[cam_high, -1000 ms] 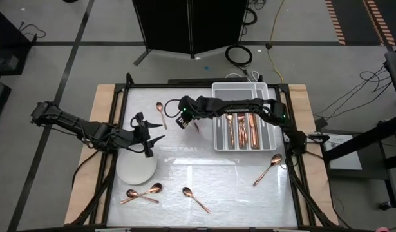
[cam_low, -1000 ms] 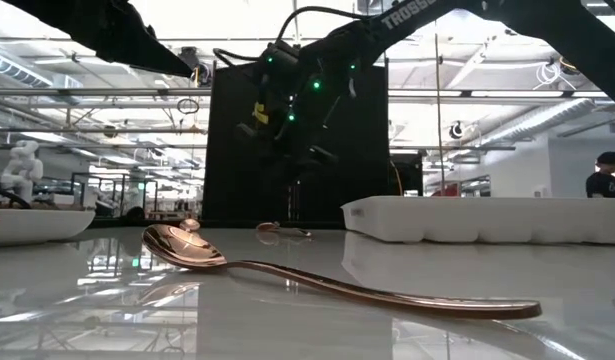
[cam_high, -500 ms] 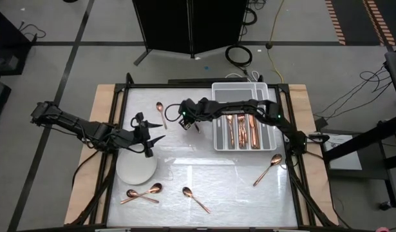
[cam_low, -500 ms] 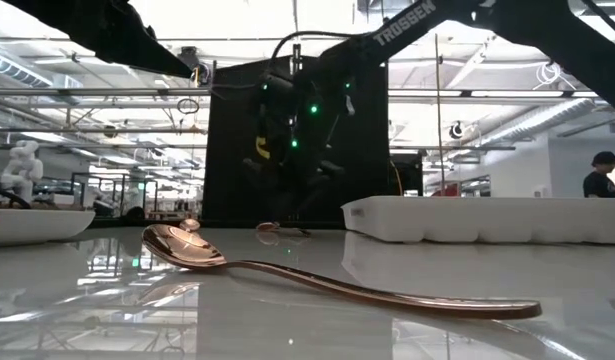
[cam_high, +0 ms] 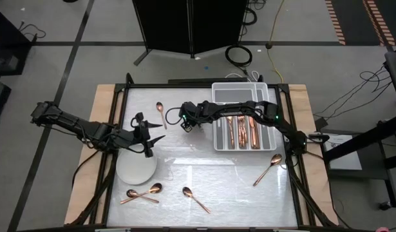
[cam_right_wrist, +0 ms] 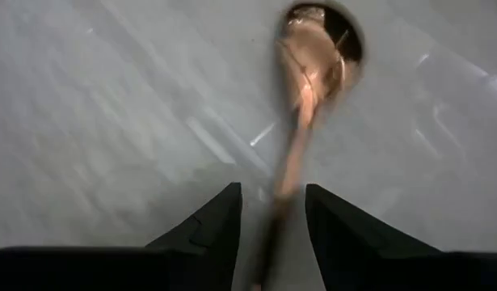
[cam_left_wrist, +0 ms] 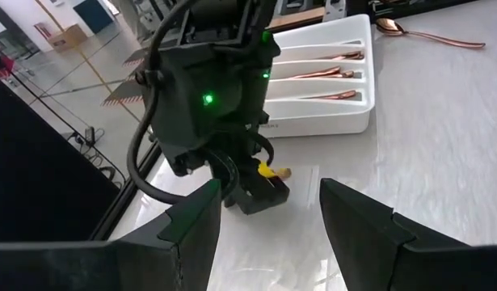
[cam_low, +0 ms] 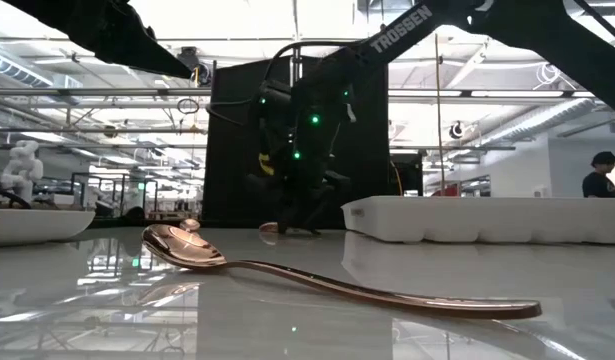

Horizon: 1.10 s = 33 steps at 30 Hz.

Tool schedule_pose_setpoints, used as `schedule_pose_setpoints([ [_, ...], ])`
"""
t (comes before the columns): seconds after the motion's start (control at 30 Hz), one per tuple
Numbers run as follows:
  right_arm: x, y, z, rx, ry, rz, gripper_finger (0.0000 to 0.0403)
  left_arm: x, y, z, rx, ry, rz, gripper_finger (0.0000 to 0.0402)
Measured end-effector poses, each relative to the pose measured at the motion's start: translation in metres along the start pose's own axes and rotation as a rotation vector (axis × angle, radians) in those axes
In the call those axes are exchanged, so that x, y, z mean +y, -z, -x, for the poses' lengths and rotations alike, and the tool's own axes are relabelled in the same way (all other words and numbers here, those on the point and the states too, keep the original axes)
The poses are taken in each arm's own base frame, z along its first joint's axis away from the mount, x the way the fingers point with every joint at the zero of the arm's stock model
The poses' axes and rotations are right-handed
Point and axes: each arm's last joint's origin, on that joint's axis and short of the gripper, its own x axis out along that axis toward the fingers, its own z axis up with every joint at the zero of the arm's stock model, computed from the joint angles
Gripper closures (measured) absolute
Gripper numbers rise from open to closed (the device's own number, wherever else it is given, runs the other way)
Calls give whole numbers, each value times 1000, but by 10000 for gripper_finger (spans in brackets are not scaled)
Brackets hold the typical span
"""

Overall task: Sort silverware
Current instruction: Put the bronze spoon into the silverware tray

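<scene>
Right end effector (cam_high: 187, 122) is down at the glossy white counter (cam_high: 230, 174), just left of the white compartmented plastic tray (cam_high: 217, 138). My wrist camera on that arm shows the two dark fingers (cam_right_wrist: 212, 234) parted, straddling the handle of a slim copper-coloured metal spoon (cam_right_wrist: 305, 105) lying flat on the counter; bowl points away from the wrist. Fingers not closed on it, nothing lifted.

Left end effector (cam_high: 151, 137) hangs above the round white plate (cam_high: 130, 173), fingers spread wide, holding nothing. Waiting.

Other silverware: several copper pieces (cam_high: 239, 132) already in the tray slots; one spoon (cam_high: 160, 111) at the far side of the counter, left of the right end effector; a pair of spoons (cam_high: 143, 193) and a single spoon (cam_high: 194, 198) along the near edge; one more spoon (cam_high: 268, 169) near the right edge, below the tray.

Step in hand, as I judge it: pick-up of the spoon beside the tray. Next move calls for closing squarely on the handle, lifting clear, then carrying it rightward over the tray wall to the spoon slot. Thin handle flat on a slick surface, so slip is likely.
</scene>
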Motion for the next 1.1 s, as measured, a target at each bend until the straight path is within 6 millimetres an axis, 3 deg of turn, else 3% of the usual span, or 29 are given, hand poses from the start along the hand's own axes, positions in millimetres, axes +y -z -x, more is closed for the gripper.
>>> schedule_pose_setpoints([
  [0.27,6,11,-13,64,-30,2,282,0,0,0,0,0,0,190],
  [0.5,8,12,-14,84,-59,8,385,0,0,0,0,0,0,190],
  [0.6,7,9,-7,76,-69,4,390,0,0,0,0,0,-1,190],
  [0.7,8,6,5,66,-93,15,394,0,-1,0,-7,0,-21,190],
  [0.83,16,1,40,30,-164,60,398,1,0,1,-55,10,-44,190],
  [0.97,21,-10,82,-85,-219,87,400,1,18,4,-172,6,-47,190],
  [1.1,23,-3,113,-155,-262,109,401,6,32,13,-273,20,-31,190],
])
